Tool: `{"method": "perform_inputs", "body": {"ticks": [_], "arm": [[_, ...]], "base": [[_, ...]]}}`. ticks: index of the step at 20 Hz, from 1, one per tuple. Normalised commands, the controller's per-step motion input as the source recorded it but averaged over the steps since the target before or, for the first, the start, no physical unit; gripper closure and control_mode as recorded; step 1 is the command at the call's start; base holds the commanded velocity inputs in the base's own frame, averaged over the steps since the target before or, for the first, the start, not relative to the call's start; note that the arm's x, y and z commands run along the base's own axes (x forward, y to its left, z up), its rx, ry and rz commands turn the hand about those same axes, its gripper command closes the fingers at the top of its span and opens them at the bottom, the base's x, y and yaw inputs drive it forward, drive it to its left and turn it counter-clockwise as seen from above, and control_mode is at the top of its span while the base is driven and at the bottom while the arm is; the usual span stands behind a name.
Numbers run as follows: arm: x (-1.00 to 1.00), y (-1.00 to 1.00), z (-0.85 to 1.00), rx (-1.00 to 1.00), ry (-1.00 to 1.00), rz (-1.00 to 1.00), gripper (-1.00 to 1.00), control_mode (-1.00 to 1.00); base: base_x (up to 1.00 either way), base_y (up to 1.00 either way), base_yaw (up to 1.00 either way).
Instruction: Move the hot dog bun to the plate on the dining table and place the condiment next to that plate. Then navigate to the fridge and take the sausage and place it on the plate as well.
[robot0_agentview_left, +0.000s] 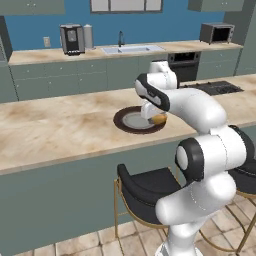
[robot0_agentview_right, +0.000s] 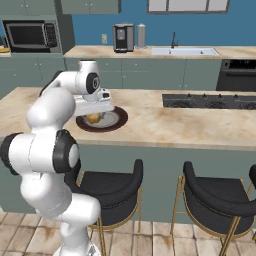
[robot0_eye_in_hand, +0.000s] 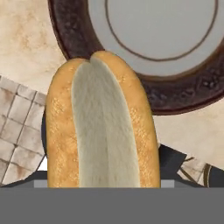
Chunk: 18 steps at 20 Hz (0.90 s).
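A kitchen with blue walls and grey-green cabinets is being shown, and across its middle the dining table (robot0_agentview_left: 60, 130) with its beige marbled top is being worked over by the white arm. Black stools are being seen tucked under its near edge. The plate (robot0_agentview_left: 125, 125), dark brown with a lighter grey centre, is lying near the table's near edge.

The gripper (robot0_agentview_left: 153, 117) is being held low over the plate's near rim, and the hot dog bun (robot0_eye_in_hand: 101, 127) is being carried in it. In the hand view the split bun is being seen lengthwise, running up from between the fingertips, with its far end overlapping the plate's rim (robot0_eye_in_hand: 183, 94) and the floor tiles showing past the table edge beside it. The jaws themselves are being hidden by the bun, so the pinch is being judged from the way the bun is sitting in front of the camera rather than lying on anything; they are being taken as closed on its width. In the base views the yellow-tan bun (robot0_agentview_right: 94, 118) is being seen at the hand, over the plate's edge.

The first step is being judged as nearly finished: the bun is being brought over the plate but is not yet released. The condiment, the drive to the fridge and the sausage are being left to do.
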Motion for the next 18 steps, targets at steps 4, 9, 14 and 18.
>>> {"method": "perform_inputs", "body": {"ticks": [4, 9, 14, 18], "arm": [[0.64, -0.01, -0.33, 0.00, 0.04, 0.00, 1.00, -1.00], [0.57, 0.00, -0.30, 0.00, 0.02, 0.00, 1.00, -1.00], [0.50, 0.00, -0.32, 0.00, 0.01, 0.00, 1.00, -1.00], [0.39, 0.00, -0.29, 0.00, 0.00, 0.00, 1.00, -1.00]], "base": [[0.00, 0.00, 0.00], [0.00, 0.00, 0.00], [0.00, 0.00, 0.00], [0.00, 0.00, 0.00]]}}
